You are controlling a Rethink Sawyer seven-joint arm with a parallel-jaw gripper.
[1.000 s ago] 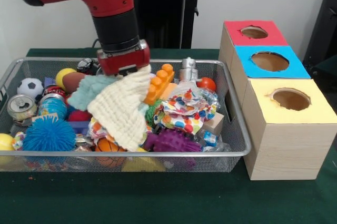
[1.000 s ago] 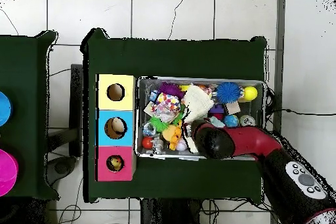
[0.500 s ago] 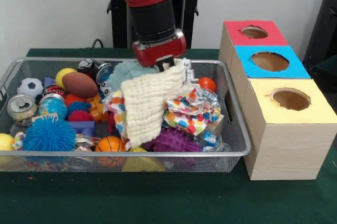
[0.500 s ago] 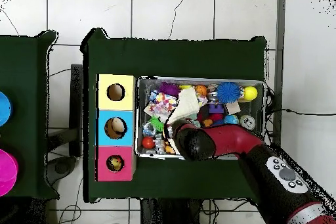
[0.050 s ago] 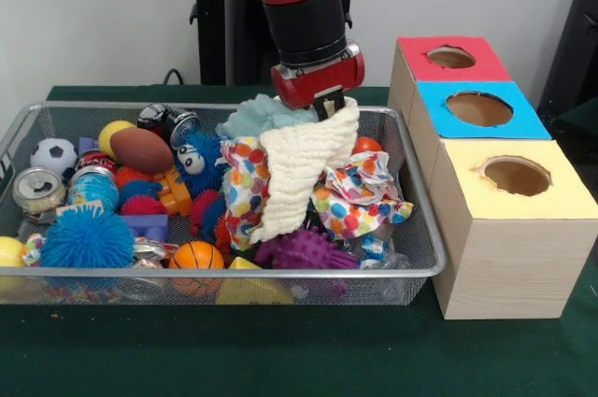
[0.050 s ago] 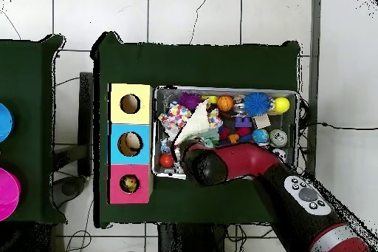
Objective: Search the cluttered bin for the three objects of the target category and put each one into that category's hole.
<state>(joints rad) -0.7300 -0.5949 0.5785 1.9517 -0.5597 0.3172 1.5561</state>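
The arm (image 6: pixel 244 164) hides the bin's (image 6: pixel 159 171) rear objects overhead, and the cream cloth (image 5: pixel 304 168) covers toys beneath it.

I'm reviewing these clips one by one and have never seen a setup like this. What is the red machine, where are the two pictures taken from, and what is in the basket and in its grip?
The red and black machine is a robot arm, ending in a gripper. One picture looks across the table at it; the other looks straight down from above. On the dark green table stands a wire mesh bin full of toys: a blue spiky ball, a small brown football, a purple spiky ball, a drink can and more. Beside the bin is a wooden box with three round holes, topped red, blue and yellow. The gripper is shut on a cream waffle-weave cloth, which hangs from it over the clutter.
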